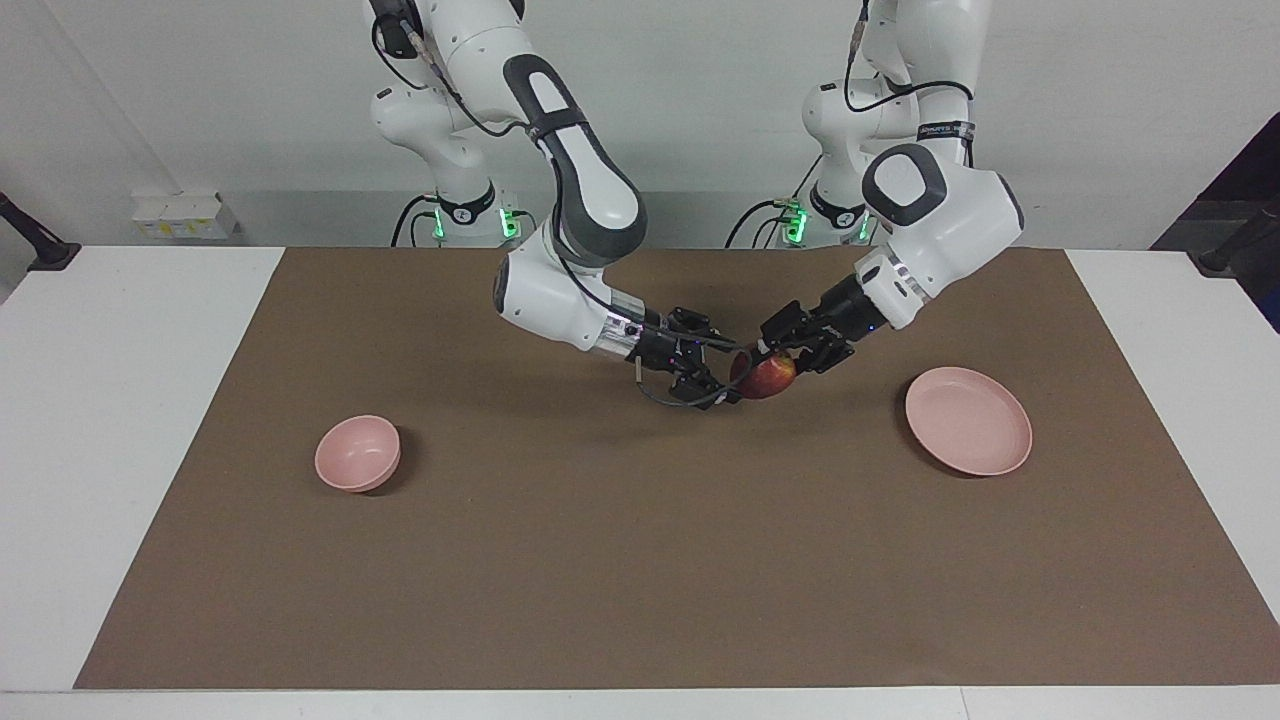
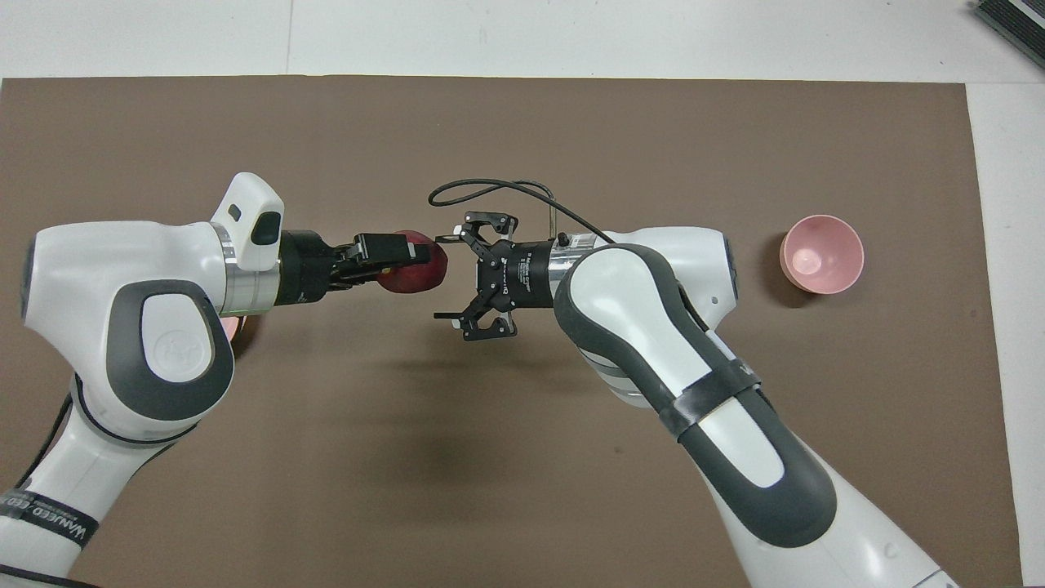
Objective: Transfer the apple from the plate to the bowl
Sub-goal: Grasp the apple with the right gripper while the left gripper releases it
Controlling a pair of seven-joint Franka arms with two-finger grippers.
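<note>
The left gripper (image 1: pixel 766 358) is clamped on the small round dark-red apple (image 1: pixel 768 377), which shows a yellowish patch on its lower face. The apple hangs in the air over the middle of the brown rectangular table mat (image 1: pixel 640 560), clear of the surface, with one black finger lying across its top in the overhead view. The left arm reaches in from its own end of the table, its wrist tilted down toward the centre.

The right gripper (image 1: pixel 733 372) stands with its fingers spread wide apart and holds nothing. It is level with the apple and just beside it, its open mouth turned toward the fruit. In the overhead view its two fingertips (image 2: pixel 447 240) straddle the line of the apple's end; whether either tip touches the skin cannot be told. A black cable loops from the right wrist.

The flat, shallow round pale-pink plate (image 1: pixel 968 420) lies on the mat toward the left arm's end, with nothing on it. The small deep round pale-pink bowl (image 1: pixel 357 453) sits on the mat toward the right arm's end, well apart from both grippers, and nothing lies in it.
</note>
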